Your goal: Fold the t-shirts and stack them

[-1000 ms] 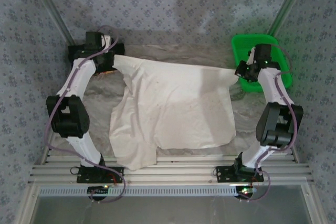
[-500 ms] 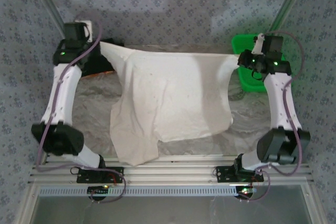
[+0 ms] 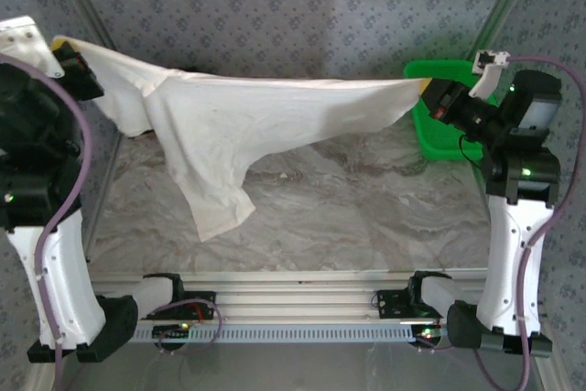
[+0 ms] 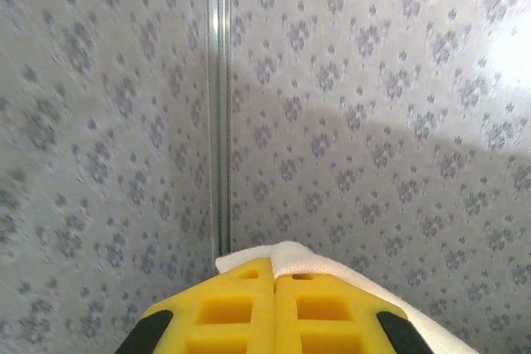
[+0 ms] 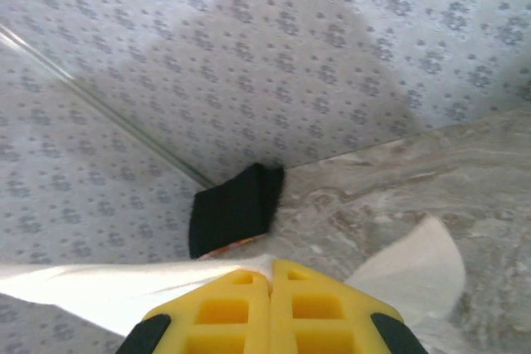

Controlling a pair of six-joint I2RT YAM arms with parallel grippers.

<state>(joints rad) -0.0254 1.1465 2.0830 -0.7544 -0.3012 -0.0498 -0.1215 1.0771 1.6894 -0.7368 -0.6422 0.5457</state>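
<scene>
The cream-white t-shirt (image 3: 275,116) hangs stretched in the air between my two end effectors. Its long axis runs left to right above the counter (image 3: 385,208), and one part droops at the near left. My left end effector (image 4: 274,281) pinches its left corner. My right end effector (image 5: 270,278) pinches its right corner, just beside the green basket (image 3: 441,72).

Robot test cell, lab sort of place, no home. Grey printed backdrop (image 3: 302,6) closes off back and sides, hung on bare aluminium posts (image 3: 501,8). Marble-look tabletop (image 3: 366,199) inside. Left arm (image 3: 46,254) and right arm (image 3: 513,254), white-and-black, bolted to slotted aluminium rails (image 3: 293,304) at near edge.
</scene>
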